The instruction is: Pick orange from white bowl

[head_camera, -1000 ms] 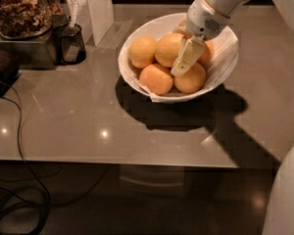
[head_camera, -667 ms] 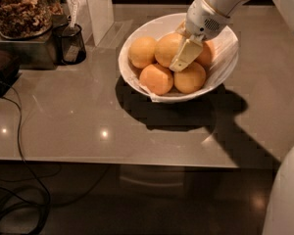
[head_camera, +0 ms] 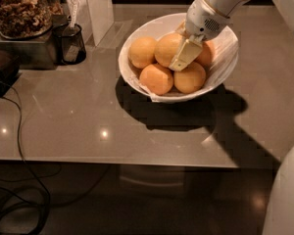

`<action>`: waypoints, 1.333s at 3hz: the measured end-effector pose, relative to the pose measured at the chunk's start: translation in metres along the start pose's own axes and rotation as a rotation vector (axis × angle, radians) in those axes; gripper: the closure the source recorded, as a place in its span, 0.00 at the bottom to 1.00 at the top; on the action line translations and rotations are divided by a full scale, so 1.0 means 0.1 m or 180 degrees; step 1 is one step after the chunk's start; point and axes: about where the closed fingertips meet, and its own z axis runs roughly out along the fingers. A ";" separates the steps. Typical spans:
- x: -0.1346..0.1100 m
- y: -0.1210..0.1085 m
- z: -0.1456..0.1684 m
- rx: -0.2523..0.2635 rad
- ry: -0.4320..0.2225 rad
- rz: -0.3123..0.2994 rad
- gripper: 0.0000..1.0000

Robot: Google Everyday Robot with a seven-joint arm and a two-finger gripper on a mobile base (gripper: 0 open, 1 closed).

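The white bowl (head_camera: pixel 137 80) stands on the grey counter and holds several round fruits on a crinkled white liner. The orange (head_camera: pixel 165 48), pale yellow-orange, lies in the middle at the back of the bowl. Deeper-orange fruits lie around it: one on the left (head_camera: pixel 142 52), two at the front (head_camera: pixel 157 78) (head_camera: pixel 189 77) and one partly hidden on the right (head_camera: pixel 207 55). My gripper (head_camera: pixel 179 63) reaches down from the upper right into the bowl and rests against the orange's right side, above the two front fruits.
A black mesh cup (head_camera: pixel 71 43) and a clear jar of nuts (head_camera: pixel 19 9) stand at the back left, beside a white upright box (head_camera: pixel 99 6). Black cables (head_camera: pixel 19 131) trail over the counter's left front edge. My arm's shadow falls right of the bowl.
My gripper has closed inside the bowl, without shifting. The fruits have not visibly moved.
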 end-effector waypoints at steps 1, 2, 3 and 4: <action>-0.08 -0.01 -0.04 -0.0002 -0.0154 -0.0091 1.00; -0.14 0.10 -0.26 0.0113 -0.0345 -0.0204 1.00; -0.09 0.38 -0.63 0.0401 -0.0537 -0.0162 1.00; 0.10 0.78 -0.93 0.0746 -0.0625 0.0046 1.00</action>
